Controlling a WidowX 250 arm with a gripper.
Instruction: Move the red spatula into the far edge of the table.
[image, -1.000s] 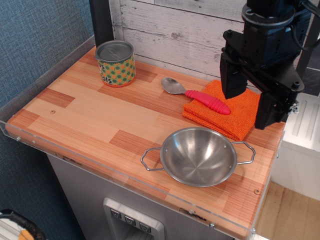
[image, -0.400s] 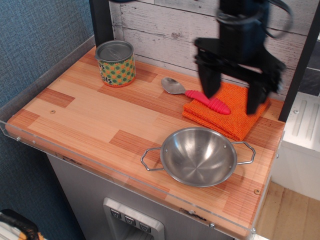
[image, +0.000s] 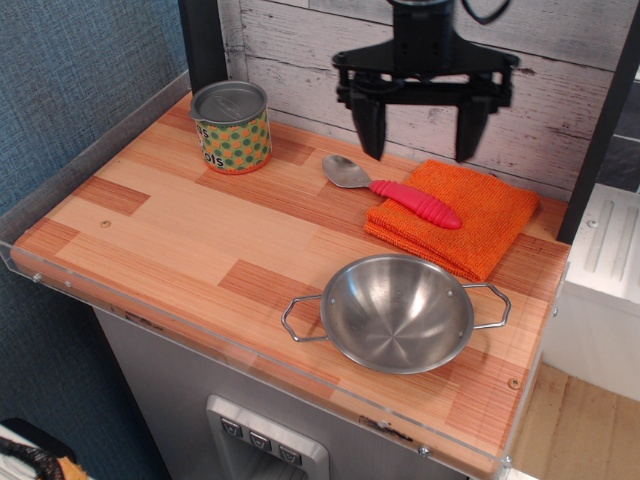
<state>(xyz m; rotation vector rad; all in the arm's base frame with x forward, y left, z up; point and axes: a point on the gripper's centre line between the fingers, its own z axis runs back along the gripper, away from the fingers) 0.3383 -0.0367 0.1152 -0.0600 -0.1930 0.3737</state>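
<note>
Gripper (image: 421, 130) hangs wide open above the red spatula (image: 398, 192), arm cut off above.

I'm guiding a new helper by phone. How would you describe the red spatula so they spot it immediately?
On the striped wooden table, look toward the back right, at the folded orange cloth. The red spatula lies half on it: ribbed red-pink plastic handle on the cloth, shiny metal bowl on bare wood. It is the only slim utensil, unlike the steel bowl and patterned tin can.

Spatula (image: 400, 194) half on cloth (image: 458, 216), behind bowl (image: 396, 311).
</note>
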